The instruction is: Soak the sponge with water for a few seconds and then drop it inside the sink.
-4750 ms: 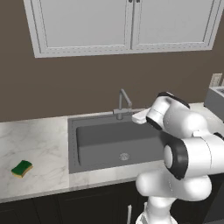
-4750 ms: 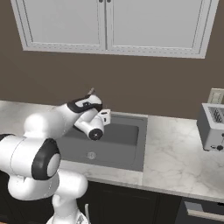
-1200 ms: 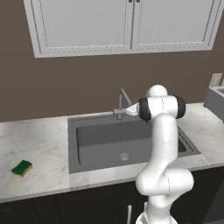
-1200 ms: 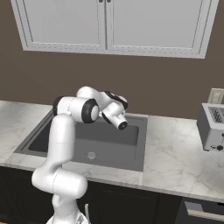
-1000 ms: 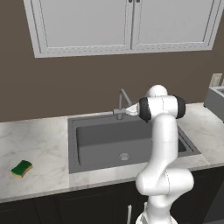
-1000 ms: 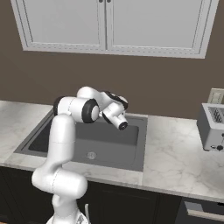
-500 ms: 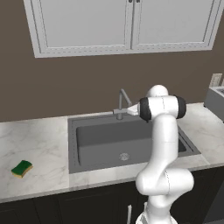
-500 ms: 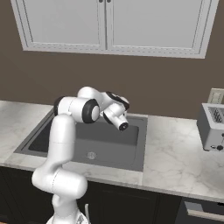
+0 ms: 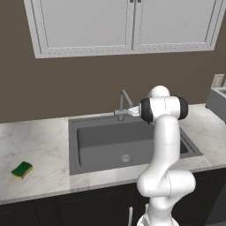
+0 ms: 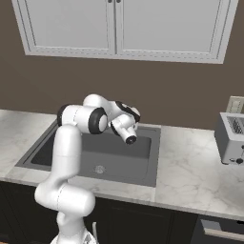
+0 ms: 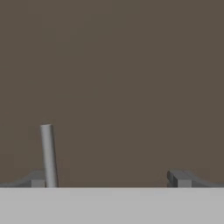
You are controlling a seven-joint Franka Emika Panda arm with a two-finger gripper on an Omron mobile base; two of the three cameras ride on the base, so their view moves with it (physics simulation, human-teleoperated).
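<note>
Gripper (image 11: 107, 179) with fingertips (image 11: 177, 178) set wide apart, holding nothing, pointed at the bare brown wall (image 11: 122, 78). In the hand view, a slim grey rod (image 11: 48, 155) standing nearly upright just inside the left fingertip; likely part of the faucet, though not certain from that view alone.

In the left base view, white hand close beside the faucet (image 9: 124, 104), to its right, level with its lower body, at the rear edge of the sink (image 9: 106, 145); actual contact with the faucet not discernible. Arm rising from the base in front of the counter, elbow bent over the right half of the basin. In the right base view, wrist and hand hanging over the rear of the sink (image 10: 138, 164), round camera end facing the viewer.

Sink: dark grey recessed basin, round metal drain (image 9: 125, 157) near its front centre.

Sponge (image 9: 22, 169) lying flat on the marble counter (image 9: 39, 145), green face up with a yellow edge showing, well to the left of the basin and well apart from the hand.

Toaster (image 10: 231, 138) on the counter far to the right of the basin. White cabinets (image 9: 123, 24) on the wall above.
</note>
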